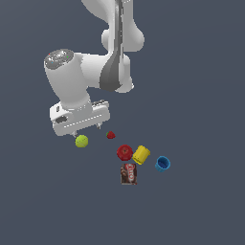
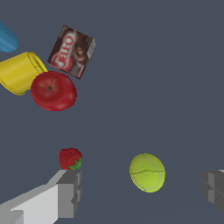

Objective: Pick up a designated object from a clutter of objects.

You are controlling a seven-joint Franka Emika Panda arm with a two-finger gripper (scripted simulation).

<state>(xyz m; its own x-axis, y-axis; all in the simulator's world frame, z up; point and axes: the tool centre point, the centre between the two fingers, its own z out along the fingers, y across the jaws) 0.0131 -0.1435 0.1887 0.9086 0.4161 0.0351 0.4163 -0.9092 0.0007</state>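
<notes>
The tennis ball (image 1: 82, 140) lies alone at centre-left of the exterior view, apart from the strawberry (image 1: 110, 135), apple (image 1: 125, 152), yellow cup (image 1: 141, 154), blue cup (image 1: 162, 163) and Jell-O box (image 1: 128, 173). The gripper (image 2: 142, 190) hangs over it with jaws spread wide, holding nothing. In the wrist view the ball sits between the fingers (image 2: 70, 192), likely lined up for a straight descent.

You have a plain dark grey counter (image 1: 201, 210) carrying a tennis ball (image 1: 82, 141), strawberry (image 1: 110, 135), apple (image 1: 125, 152), yellow cup (image 1: 141, 154), blue cup (image 1: 162, 164) and Jell-O box (image 1: 128, 174).

No real room: a simulator's bare scene, one flat slate-grey ground (image 1: 206, 215) without walls or furniture (no shadows either), a white robot arm (image 1: 72, 86), and smoothly rendered props like the apple (image 2: 53, 90).
</notes>
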